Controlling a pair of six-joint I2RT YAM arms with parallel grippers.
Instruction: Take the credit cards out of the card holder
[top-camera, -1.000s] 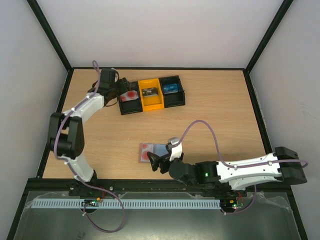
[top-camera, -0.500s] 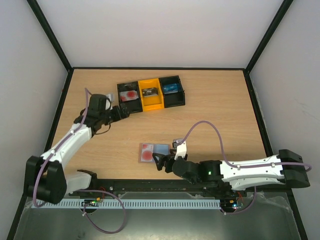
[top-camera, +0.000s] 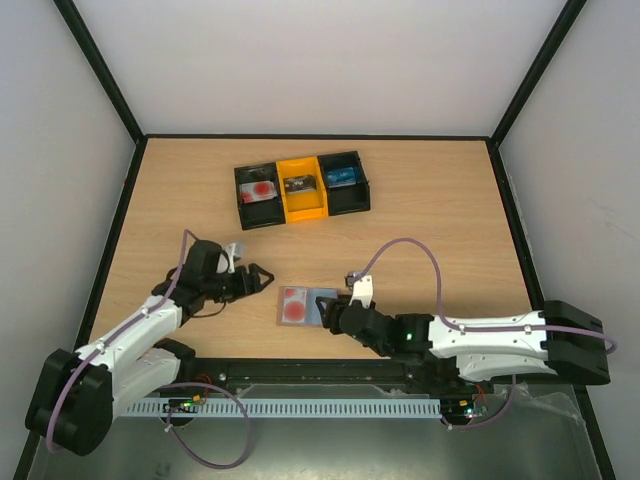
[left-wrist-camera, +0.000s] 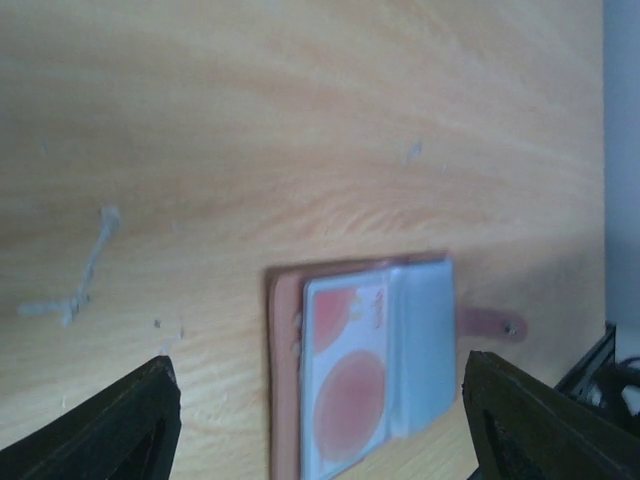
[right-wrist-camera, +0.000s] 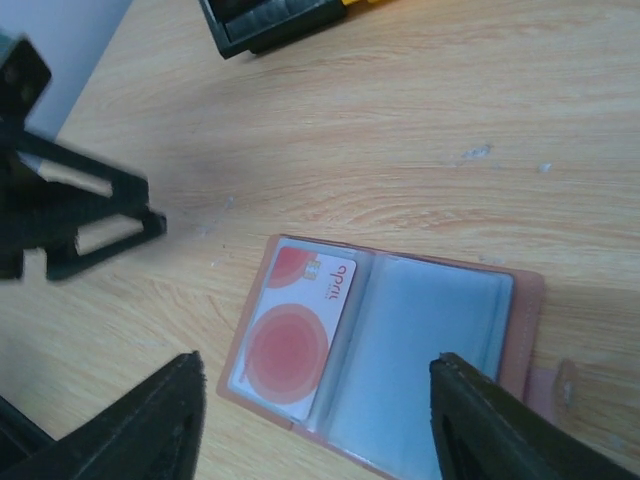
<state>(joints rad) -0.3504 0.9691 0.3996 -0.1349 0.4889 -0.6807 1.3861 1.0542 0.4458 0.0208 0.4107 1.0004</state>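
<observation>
Two hands, both mine, are low over a wooden tabletop (top-camera: 430, 230), each with its fingers spread apart and gripping nothing. Between them the holder (top-camera: 318, 297) lies open and flat near the front edge. It has a pinkish-brown rim around blue-grey panels, and a small strap tab sticks out on its right. A pale card (top-camera: 293, 306) with a red disc sits in the holder's left panel; the right panel shows plain blue-grey. My left hand (top-camera: 262, 281) is just left of the holder, apart from it, fingertips pointing toward it. My right hand (top-camera: 325, 318) is at the holder's right side, over that plain panel; I cannot tell whether it touches. Well apart, toward the back, stands a tray (top-camera: 303, 212) of three compartments: black, yellow, black. A second card (top-camera: 260, 190), pale with a red spot, lies in the tray's left compartment.
</observation>
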